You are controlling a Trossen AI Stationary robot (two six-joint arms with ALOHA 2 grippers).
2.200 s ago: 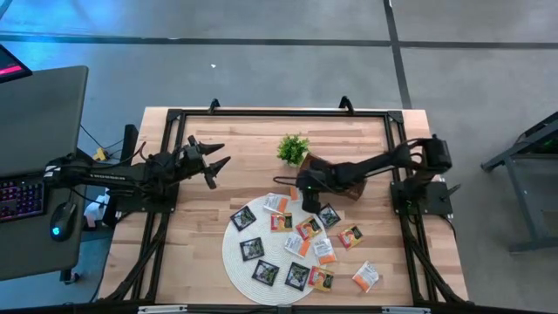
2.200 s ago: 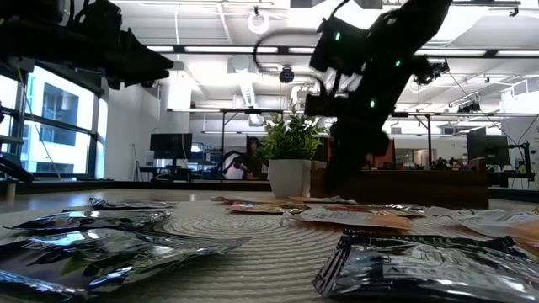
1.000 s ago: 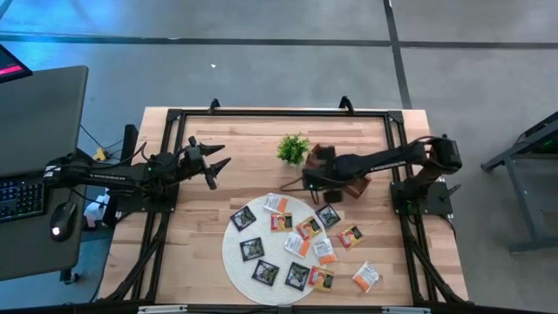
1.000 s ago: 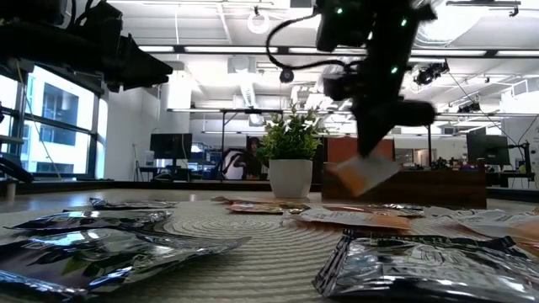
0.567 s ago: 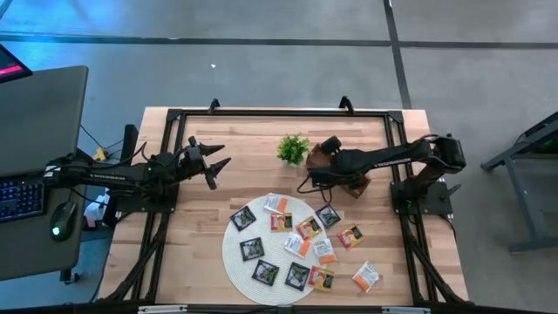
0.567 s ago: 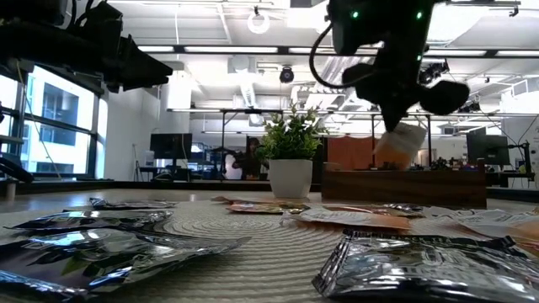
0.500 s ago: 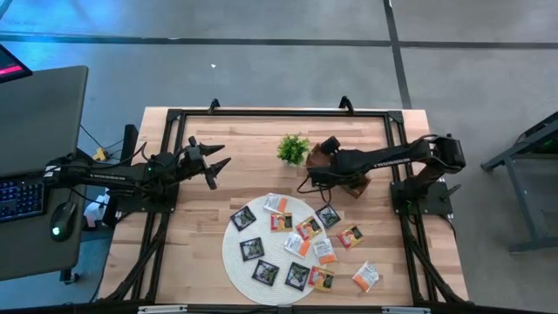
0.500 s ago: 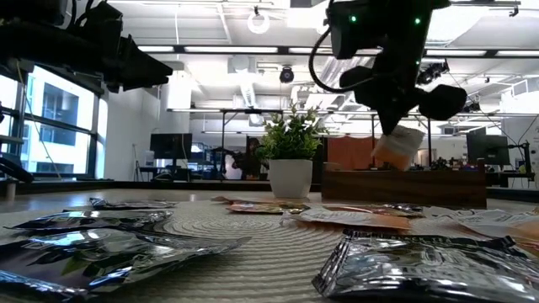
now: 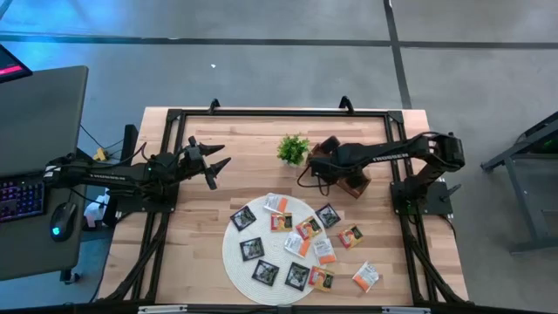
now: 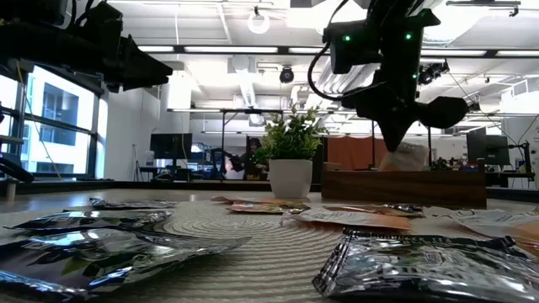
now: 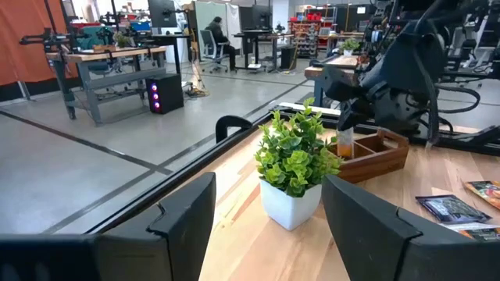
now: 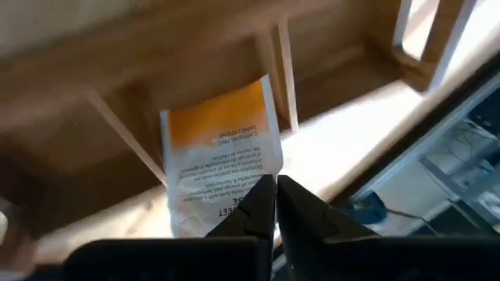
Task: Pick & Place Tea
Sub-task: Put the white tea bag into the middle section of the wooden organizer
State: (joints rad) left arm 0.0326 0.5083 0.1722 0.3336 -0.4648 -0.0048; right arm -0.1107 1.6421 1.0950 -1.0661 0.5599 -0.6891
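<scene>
A small flat white-and-orange tea sachet (image 12: 223,152), orange across one end and printed with dark text on the white part, hangs pinched by its white edge between the closed fingers of the right gripper (image 12: 275,204). The wrist view shows it lowered over a compartment of the long brown wooden tray (image 9: 347,173), between thin wooden dividers; whether it touches the tray floor cannot be told. In the low view the right gripper sits just above the tray's front wall with the sachet at the rim. A small green potted plant in a white pot (image 9: 293,148) stands just beside the tray's end, close to the right arm. The remaining black sachets and white-and-orange sachets lie flat on a round pale woven mat (image 9: 238,262) nearer the table's front, a few spilling onto the light wooden table (image 9: 253,139). The left gripper (image 9: 218,165) hovers well apart over the table's left side, its jaws spread wide with nothing between them.
</scene>
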